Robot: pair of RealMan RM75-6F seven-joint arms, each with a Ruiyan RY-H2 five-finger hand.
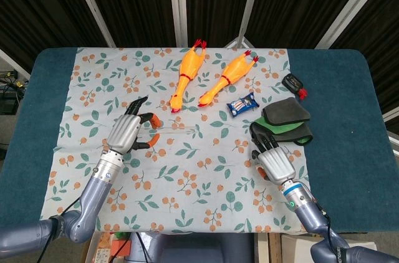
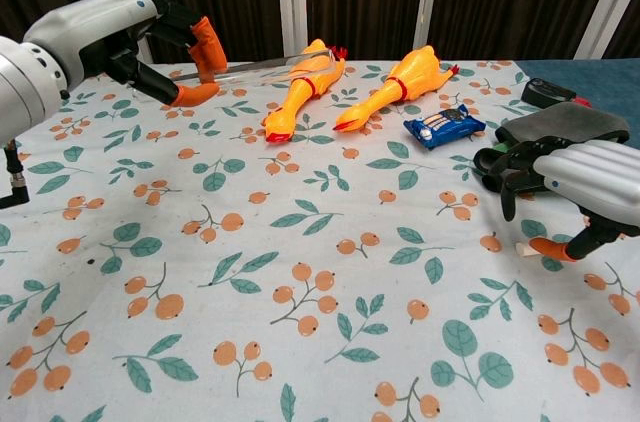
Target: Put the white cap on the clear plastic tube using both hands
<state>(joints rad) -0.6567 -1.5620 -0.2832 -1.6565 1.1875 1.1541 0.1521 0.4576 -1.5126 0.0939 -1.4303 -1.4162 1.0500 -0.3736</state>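
Observation:
My left hand (image 1: 128, 132) (image 2: 140, 37) pinches one end of the clear plastic tube (image 1: 181, 128) (image 2: 275, 63) between thumb and finger. It holds the tube above the cloth, pointing toward the right. The small white cap (image 2: 523, 250) lies on the floral cloth at the right. My right hand (image 1: 275, 161) (image 2: 575, 174) hovers just over the cap with its fingers spread and nothing in them. Its orange thumb tip is right beside the cap. In the head view the hand hides the cap.
Two orange rubber chickens (image 1: 186, 76) (image 1: 227, 77) lie at the back middle, with a blue packet (image 1: 242, 105) in front of them. Dark and green folded cloths (image 1: 283, 119) sit just beyond my right hand. A small black device (image 1: 293, 82) lies on the blue table (image 1: 336, 107).

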